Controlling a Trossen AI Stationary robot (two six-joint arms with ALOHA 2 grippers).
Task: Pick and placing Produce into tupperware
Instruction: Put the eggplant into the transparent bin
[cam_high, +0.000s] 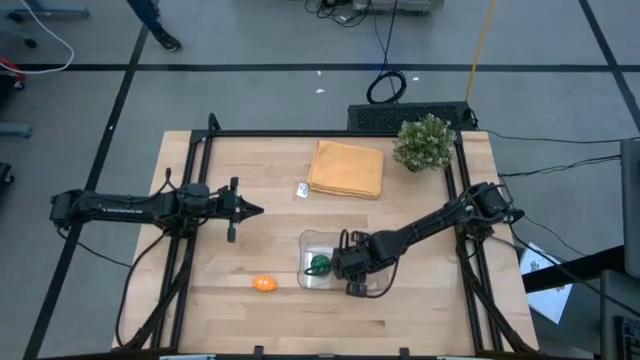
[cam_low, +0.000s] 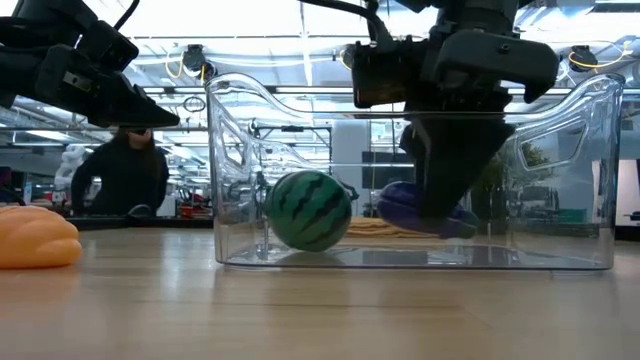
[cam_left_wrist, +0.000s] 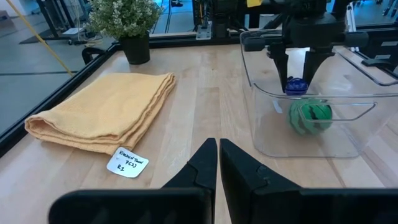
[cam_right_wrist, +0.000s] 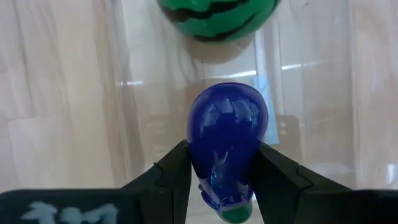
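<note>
2 of 3 toys sit inside the tupperware (cam_low: 240, 150): the watermelon ball (cam_low: 309, 209) resting, the eggplant (cam_right_wrist: 228, 140) clamped low in the right tool (cam_right_wrist: 217, 168) for release, while the orange piece (cam_high: 263, 283) waits on the bench (cam_high: 240, 310) and the left tool (cam_left_wrist: 219, 163) idles closed.

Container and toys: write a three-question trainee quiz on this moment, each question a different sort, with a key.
1. True or false: the striped green ball lies inside the clear container.
2. Multiple choice: what does the right gripper hold? A) the orange piece B) the purple eggplant C) the folded cloth
3. Fill in: the orange piece lies on the table, ____ the container.

Key
1. True.
2. B: the purple eggplant sits between the gripper's fingers, down inside the container next to the ball.
3. Outside, on the left arm's side. The left gripper waits shut over bare table, away from it.
</note>
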